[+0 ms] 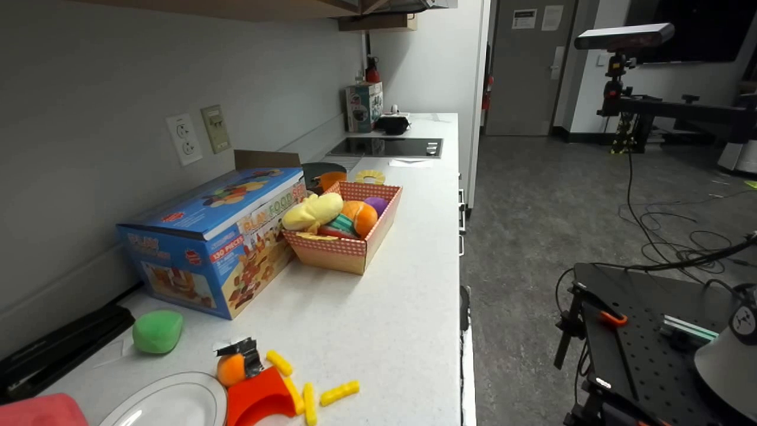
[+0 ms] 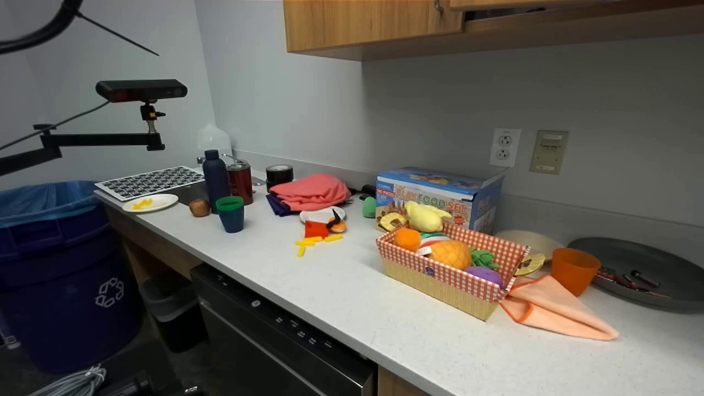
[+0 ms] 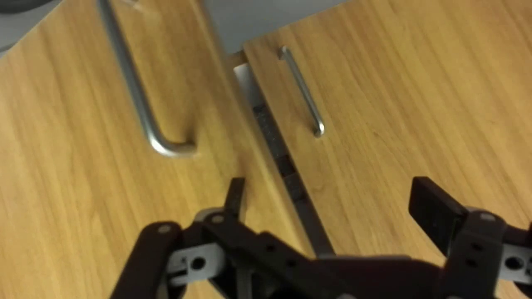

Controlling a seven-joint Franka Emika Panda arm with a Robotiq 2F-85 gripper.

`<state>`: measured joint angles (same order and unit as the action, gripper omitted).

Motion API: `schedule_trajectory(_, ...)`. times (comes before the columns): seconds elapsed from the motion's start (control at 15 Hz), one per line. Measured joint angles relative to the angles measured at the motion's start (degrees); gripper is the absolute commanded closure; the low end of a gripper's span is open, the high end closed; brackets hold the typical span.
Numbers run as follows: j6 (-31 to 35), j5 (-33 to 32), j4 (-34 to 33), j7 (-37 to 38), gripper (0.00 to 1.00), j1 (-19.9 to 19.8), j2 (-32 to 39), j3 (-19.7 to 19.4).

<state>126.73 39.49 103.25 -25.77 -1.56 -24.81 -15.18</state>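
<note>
The black two-finger gripper (image 3: 328, 185) is spread wide and holds nothing; one fingertip (image 3: 235, 193) lies before the nearer light-brown wooden door (image 3: 62, 166), close to its free edge; whether they touch, I cannot tell; the risk, I judge, is in a forward push: because this door seems ajar, the fingertip could knock it shut, or wedge in the narrow dark gap (image 3: 272, 135) beside the farther light-brown wooden door (image 3: 415, 104). The nearer door shows fine grain and a shiny silver bent-bar handle (image 3: 133, 83); the farther door has a similar metal handle (image 3: 305, 92); both seem to belong to the wooden wall cabinet (image 2: 341, 27), over the wall-side edge of the white desk (image 2: 330, 286).
</note>
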Motion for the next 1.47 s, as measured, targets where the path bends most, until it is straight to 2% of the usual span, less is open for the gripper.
schedule_trajectory(0.2,-3.4,0.0,-0.2,5.0,0.0,0.3,-0.8,0.8)
schedule_trajectory(0.47,-3.2,0.0,-0.1,6.0,0.0,0.3,-1.1,1.6)
schedule_trajectory(0.6,-2.9,-2.1,-0.1,5.9,0.0,0.1,-1.2,1.6)
schedule_trajectory(0.73,-3.6,-8.1,-0.1,6.6,0.0,-1.2,-1.9,1.5)
schedule_trajectory(0.87,-4.8,-11.2,-0.1,7.0,0.0,-2.6,-2.9,1.5)
schedule_trajectory(1.47,-4.0,-12.9,0.2,6.7,0.0,-2.7,-3.1,1.1)
